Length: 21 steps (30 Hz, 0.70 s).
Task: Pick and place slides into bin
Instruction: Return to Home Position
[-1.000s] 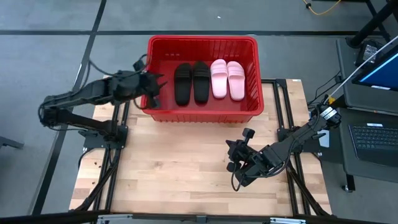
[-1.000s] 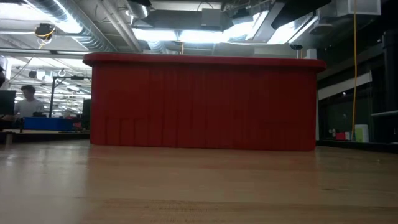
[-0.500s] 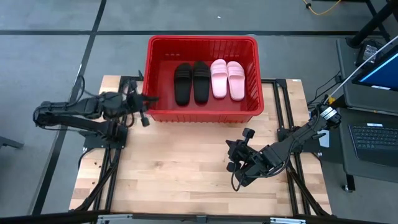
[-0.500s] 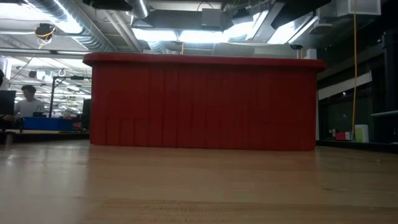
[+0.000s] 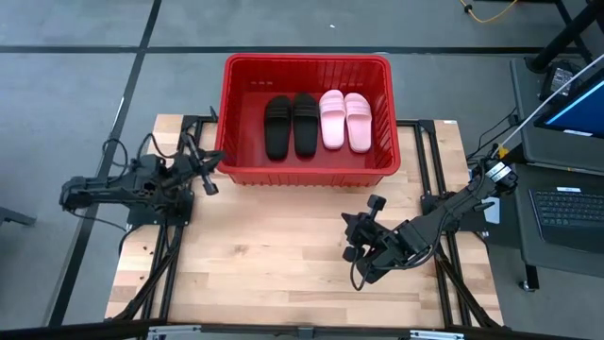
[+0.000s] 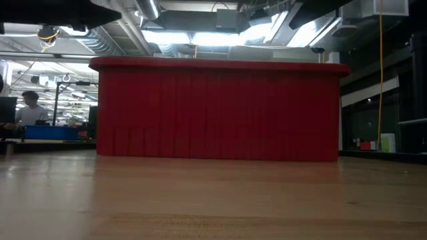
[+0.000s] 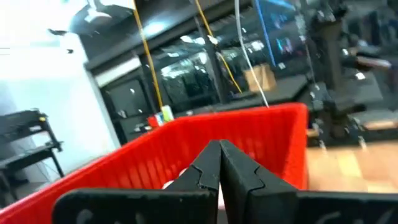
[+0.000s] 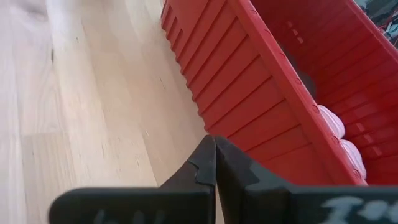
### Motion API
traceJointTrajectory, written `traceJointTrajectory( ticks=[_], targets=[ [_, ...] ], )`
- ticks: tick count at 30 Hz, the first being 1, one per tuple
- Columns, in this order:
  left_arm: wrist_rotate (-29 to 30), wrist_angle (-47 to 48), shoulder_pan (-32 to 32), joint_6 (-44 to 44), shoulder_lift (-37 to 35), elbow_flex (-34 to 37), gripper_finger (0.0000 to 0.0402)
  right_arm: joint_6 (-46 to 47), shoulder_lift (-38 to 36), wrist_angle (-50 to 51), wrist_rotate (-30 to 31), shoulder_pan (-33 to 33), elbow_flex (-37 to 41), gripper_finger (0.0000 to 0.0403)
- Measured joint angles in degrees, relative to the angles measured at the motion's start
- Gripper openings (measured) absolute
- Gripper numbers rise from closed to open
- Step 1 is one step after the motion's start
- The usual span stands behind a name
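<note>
The red bin (image 5: pixel 307 118) stands at the table's far edge, its near wall (image 6: pixel 217 110) filling the low view. Inside it lie two black slides (image 5: pixel 290 125) and two pale pink slides (image 5: pixel 344 120), side by side on its floor. My left gripper (image 5: pixel 209 172) is shut and holds nothing, just outside the bin's left near corner; its fingertips (image 7: pixel 219 149) point level toward the bin. My right gripper (image 5: pixel 363 250) is shut with nothing in it, above the table's right middle, aimed at the bin's near wall (image 8: pixel 249 87).
Bare wooden tabletop (image 5: pixel 283 246) stretches between the bin and the near edge. Black frame rails (image 5: pixel 170 236) run along both sides of the table. A laptop (image 5: pixel 571 212) sits on a desk off to the right. A person (image 6: pixel 27 110) sits far behind the table.
My left gripper has drawn back from the bin's left wall toward the table's left edge and near side, sinking and tipping up toward level. Its fingers, open a second ago, have shut on nothing. The slides and the bin have kept still.
</note>
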<state>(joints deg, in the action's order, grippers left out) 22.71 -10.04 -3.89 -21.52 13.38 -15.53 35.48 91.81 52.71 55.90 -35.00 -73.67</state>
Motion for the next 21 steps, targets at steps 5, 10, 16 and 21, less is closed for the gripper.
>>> traceJointTrajectory(
  ticks=[5,10,16,21],
  targets=[
    [-7.9,-0.2,-4.6,1.4,-5.5,2.2,0.0002,-0.1,0.0,-2.1,0.0,0.0,0.0,0.0006],
    [-10.8,0.3,-7.7,3.8,-8.6,5.1,0.0001,0.1,0.0,-4.8,0.0,0.0,0.0,0.0006],
    [-13.1,0.8,-8.2,6.3,-12.4,8.4,0.0001,1.0,0.0,-6.5,0.3,-0.2,0.0,0.0006],
    [-13.1,-0.1,-8.2,6.7,-13.3,10.8,0.0001,-1.6,0.5,-13.0,3.5,-1.2,2.5,0.0006]
  ],
)
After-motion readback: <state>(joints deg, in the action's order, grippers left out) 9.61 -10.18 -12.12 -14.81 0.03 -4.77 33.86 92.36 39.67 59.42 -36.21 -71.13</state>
